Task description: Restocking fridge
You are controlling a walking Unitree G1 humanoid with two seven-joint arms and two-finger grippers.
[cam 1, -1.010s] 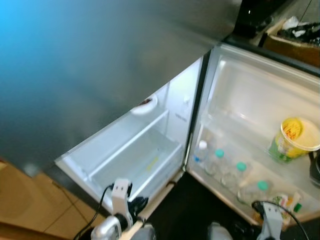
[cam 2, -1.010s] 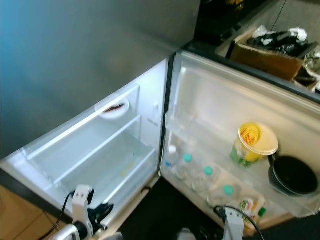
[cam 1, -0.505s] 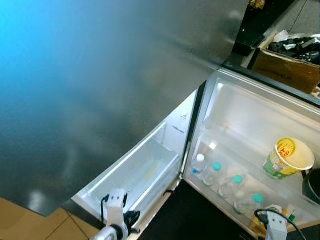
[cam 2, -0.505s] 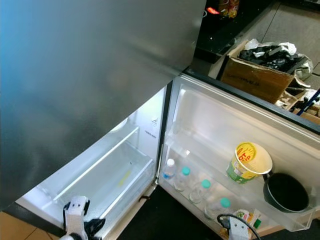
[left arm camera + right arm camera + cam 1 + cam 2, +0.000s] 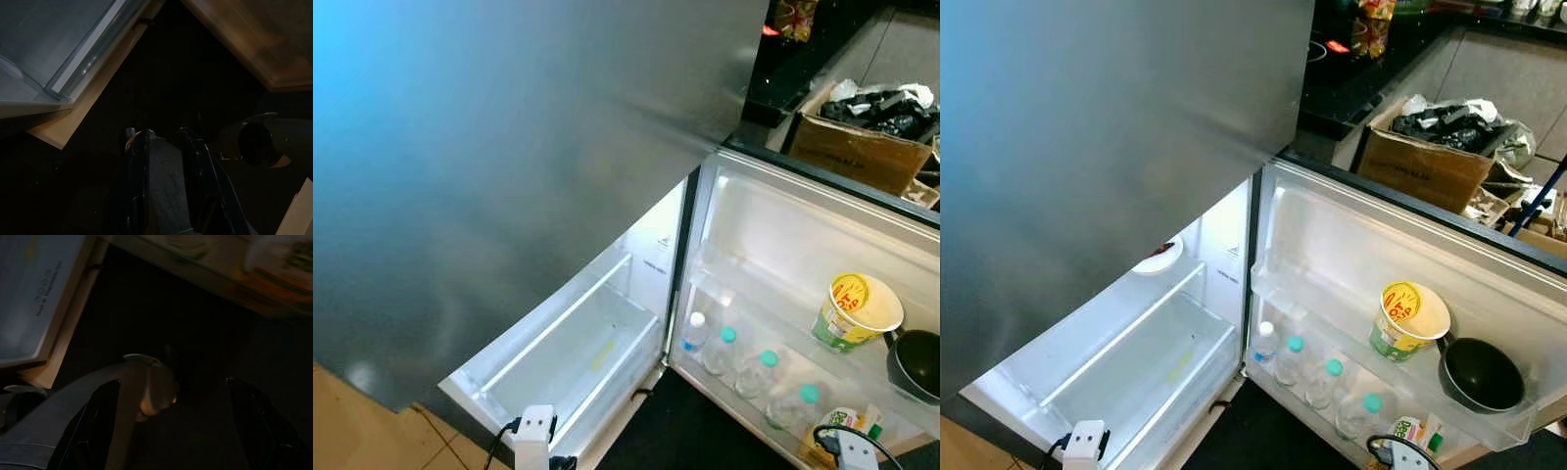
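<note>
The fridge stands open in front of me, its lower door (image 5: 822,220) swung out to the right. The door shelf holds several small water bottles (image 5: 722,349), a yellow noodle cup (image 5: 854,311) and a black pan (image 5: 916,364). Inside, a clear drawer (image 5: 576,360) glows white, and a small white dish (image 5: 1157,257) sits on the shelf above it. Both arms hang low. The left gripper (image 5: 165,133) points at the dark floor by the drawer's corner, fingers close together. The right gripper (image 5: 172,381) is open over the dark floor below the door.
The big steel upper door (image 5: 509,147) fills the left and top of the eye views. A cardboard box (image 5: 858,149) full of black bags stands behind the open door. Small cartons (image 5: 834,433) sit at the door shelf's near end. Tiled floor (image 5: 352,431) lies at lower left.
The camera has risen and swung, so the fridge sits lower and further left in view. Both arms have sunk toward the bottom edge. Fridge contents have not moved.
</note>
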